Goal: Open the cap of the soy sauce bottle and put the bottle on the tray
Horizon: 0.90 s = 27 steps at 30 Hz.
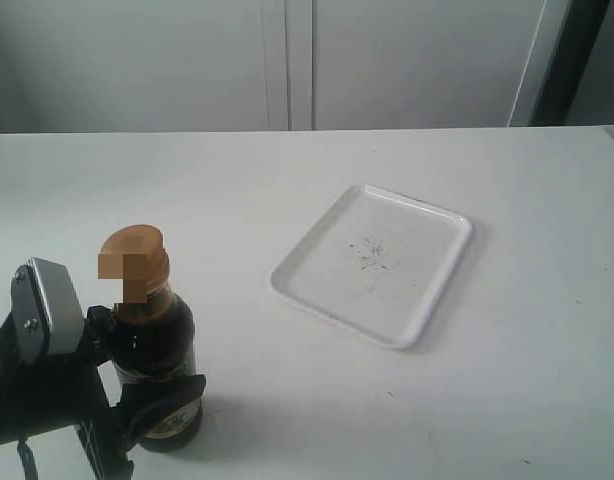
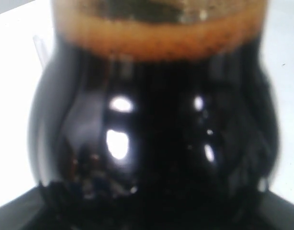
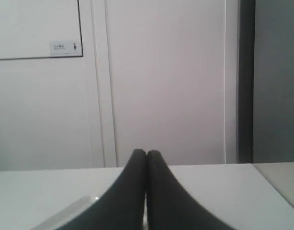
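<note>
The soy sauce bottle (image 1: 157, 345) stands upright at the near left of the white table, dark liquid up to its neck. Its golden-bronze cap (image 1: 133, 258) sits on top and looks closed. My left gripper (image 1: 137, 365) is shut on the bottle's body, one finger at its shoulder and one across its lower front. The dark glass (image 2: 152, 124) fills the left wrist view. The white tray (image 1: 427, 300) lies flat to the right of the bottle, with faint dark specks at its centre. My right gripper (image 3: 146, 154) is shut on nothing and is out of the exterior view.
White cabinet doors (image 1: 287, 60) stand behind the table's far edge. A dark vertical strip (image 1: 577, 60) runs at the back right. In the right wrist view a pale raised edge (image 3: 65, 211), perhaps the tray's rim, lies beside the fingers.
</note>
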Each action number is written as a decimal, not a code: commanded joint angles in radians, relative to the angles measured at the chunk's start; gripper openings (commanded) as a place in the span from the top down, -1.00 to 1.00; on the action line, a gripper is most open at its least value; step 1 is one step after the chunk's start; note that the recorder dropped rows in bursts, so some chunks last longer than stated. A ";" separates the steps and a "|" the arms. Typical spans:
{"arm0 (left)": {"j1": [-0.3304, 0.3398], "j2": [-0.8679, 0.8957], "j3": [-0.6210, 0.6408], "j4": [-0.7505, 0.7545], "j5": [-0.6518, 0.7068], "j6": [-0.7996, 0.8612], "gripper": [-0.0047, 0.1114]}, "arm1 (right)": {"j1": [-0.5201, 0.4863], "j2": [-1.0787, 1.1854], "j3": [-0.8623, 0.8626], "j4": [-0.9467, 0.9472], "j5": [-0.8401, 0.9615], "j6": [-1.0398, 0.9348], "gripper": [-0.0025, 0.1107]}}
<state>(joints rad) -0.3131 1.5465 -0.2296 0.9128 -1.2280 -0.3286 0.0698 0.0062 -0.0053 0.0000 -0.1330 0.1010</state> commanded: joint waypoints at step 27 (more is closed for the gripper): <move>-0.001 0.001 -0.002 -0.009 0.007 0.014 0.92 | 0.002 0.543 -0.430 -0.322 -0.363 0.347 0.96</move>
<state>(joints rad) -0.3131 1.5465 -0.2296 0.9108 -1.2280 -0.3286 0.0698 0.4846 -0.4023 -0.2054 -0.4540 0.3480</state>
